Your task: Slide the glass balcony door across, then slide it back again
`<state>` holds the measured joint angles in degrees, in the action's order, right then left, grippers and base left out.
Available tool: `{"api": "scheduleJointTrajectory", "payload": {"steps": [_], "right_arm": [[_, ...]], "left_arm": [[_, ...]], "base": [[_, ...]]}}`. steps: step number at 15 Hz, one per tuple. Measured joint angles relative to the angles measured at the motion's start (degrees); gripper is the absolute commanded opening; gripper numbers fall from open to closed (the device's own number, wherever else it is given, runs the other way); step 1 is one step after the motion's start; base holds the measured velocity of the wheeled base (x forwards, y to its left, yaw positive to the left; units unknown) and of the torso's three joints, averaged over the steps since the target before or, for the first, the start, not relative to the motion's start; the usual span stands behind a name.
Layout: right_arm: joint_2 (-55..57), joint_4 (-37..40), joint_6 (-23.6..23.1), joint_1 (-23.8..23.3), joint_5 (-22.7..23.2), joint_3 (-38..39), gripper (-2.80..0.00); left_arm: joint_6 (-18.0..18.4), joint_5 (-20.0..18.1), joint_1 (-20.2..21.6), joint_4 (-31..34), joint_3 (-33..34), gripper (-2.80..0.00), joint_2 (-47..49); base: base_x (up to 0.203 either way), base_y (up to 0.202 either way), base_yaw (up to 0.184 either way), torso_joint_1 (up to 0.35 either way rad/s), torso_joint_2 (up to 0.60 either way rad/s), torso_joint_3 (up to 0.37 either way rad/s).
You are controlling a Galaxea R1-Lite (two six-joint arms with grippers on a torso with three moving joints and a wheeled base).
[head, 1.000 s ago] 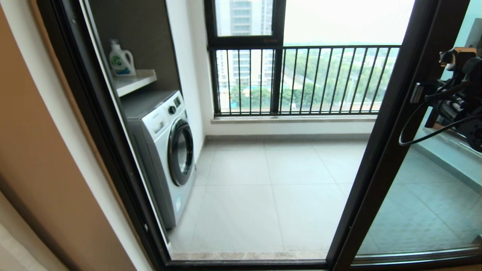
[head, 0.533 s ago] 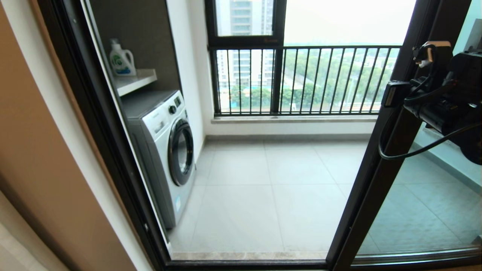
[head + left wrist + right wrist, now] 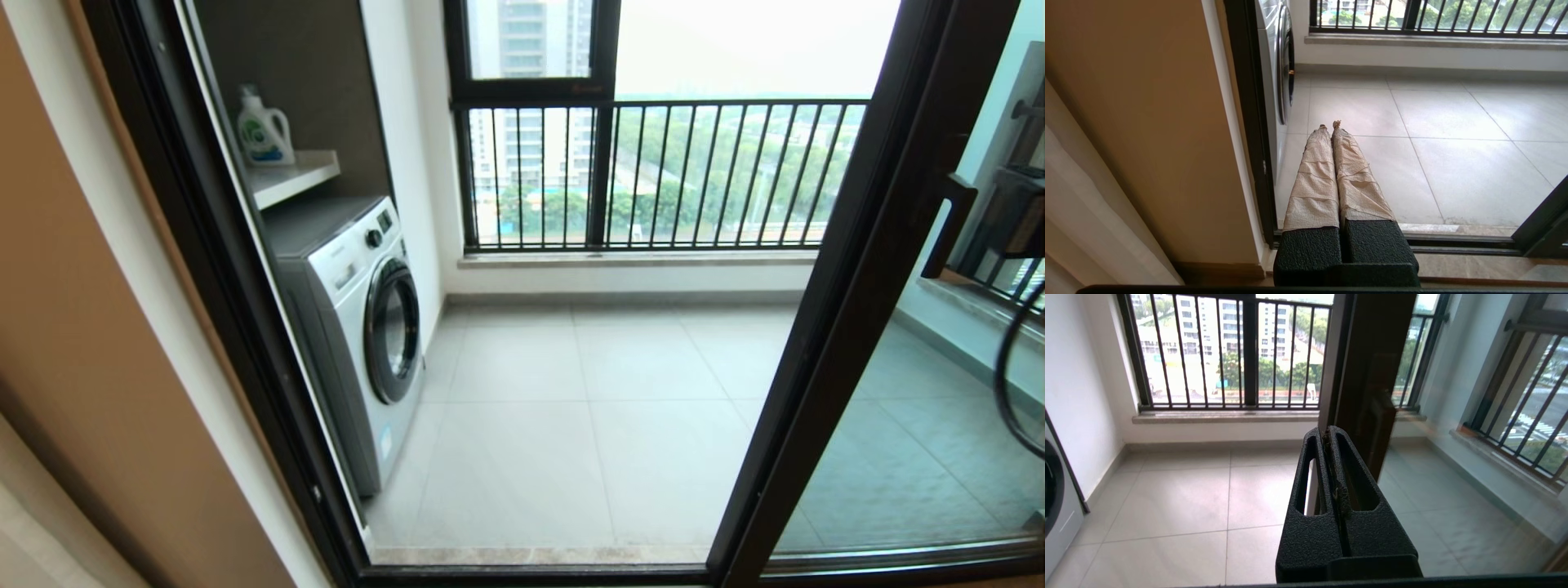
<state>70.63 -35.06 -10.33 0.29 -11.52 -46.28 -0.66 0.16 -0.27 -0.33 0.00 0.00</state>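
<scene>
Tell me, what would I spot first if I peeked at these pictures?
Probably the white washer on the left of the balcony, with a detergent bottle on the shelf above it. Next, the dark-framed glass door standing on the right, leaving the doorway wide open to the railing and the trees beyond. The right gripper sits shut near the door's edge, and the left gripper is shut too, low by the doorway's left side.
</scene>
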Motion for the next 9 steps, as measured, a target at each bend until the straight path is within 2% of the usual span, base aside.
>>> {"api": "scheduleJointTrajectory", "payload": {"steps": [3,9], "right_arm": [[-18.5,14.0,-0.9,0.3,2.6,1.7,-2.80],[-52.6,52.5,-2.2,0.5,7.0,-1.1,-2.80]], "left_arm": [[0.0,0.0,0.0,0.0,0.0,-2.80,0.0],[0.0,0.0,0.0,0.0,0.0,-2.80,0.0]], "base": [[0.000,0.000,0.000,0.000,0.00,0.000],[0.000,0.000,0.000,0.000,0.00,0.000]]}}
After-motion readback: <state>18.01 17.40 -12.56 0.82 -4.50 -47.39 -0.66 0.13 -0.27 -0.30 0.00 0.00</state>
